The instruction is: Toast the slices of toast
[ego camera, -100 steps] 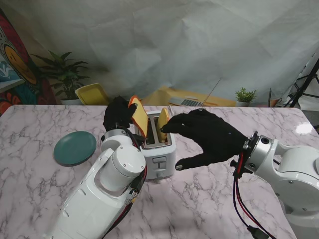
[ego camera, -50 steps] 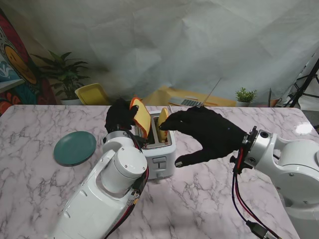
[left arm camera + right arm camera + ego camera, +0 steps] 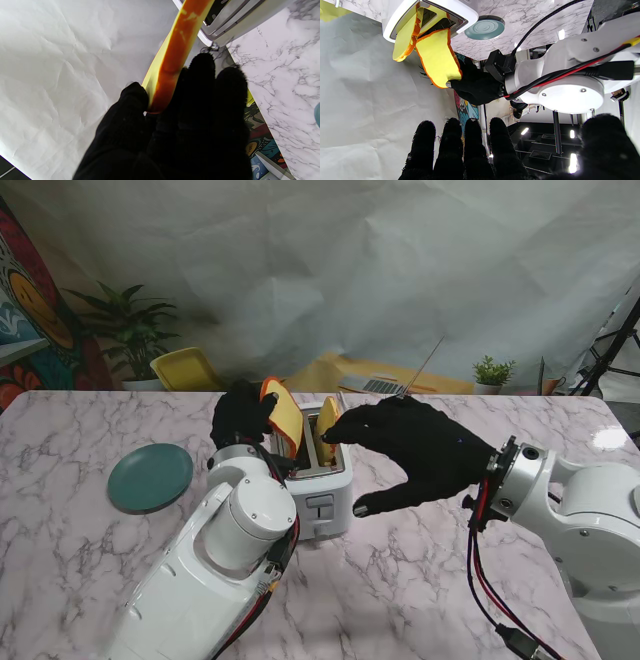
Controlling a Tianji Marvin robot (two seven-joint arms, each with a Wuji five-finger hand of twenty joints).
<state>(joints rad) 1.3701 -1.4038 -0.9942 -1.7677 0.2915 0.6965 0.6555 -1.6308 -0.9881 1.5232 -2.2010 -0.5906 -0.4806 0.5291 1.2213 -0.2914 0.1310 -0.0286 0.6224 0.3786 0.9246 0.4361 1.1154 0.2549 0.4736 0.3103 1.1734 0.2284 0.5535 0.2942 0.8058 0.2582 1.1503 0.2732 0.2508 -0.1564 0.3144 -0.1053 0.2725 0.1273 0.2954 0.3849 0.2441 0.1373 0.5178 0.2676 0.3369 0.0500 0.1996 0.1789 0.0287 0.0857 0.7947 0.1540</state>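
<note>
L robot hand [image 3: 240, 413] gripping yellow orange-crusted toast slice [image 3: 284, 416] tilted over toaster [image 3: 320, 485], R robot hand [image 3: 415, 450] open

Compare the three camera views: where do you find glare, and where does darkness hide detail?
Stand view: a bright glare patch on the marble table at the far right. Left wrist view: the black left hand shows little surface detail. Right wrist view: ceiling lights flare behind the right hand, whose fingers are dark silhouettes.

Yellow toast slices [image 3: 286, 417] with orange crusts; white toaster [image 3: 322, 498]; teal plate [image 3: 150, 477] at centre left; grey-veined white marble surface [image 3: 420, 580]; black gloved hands.
</note>
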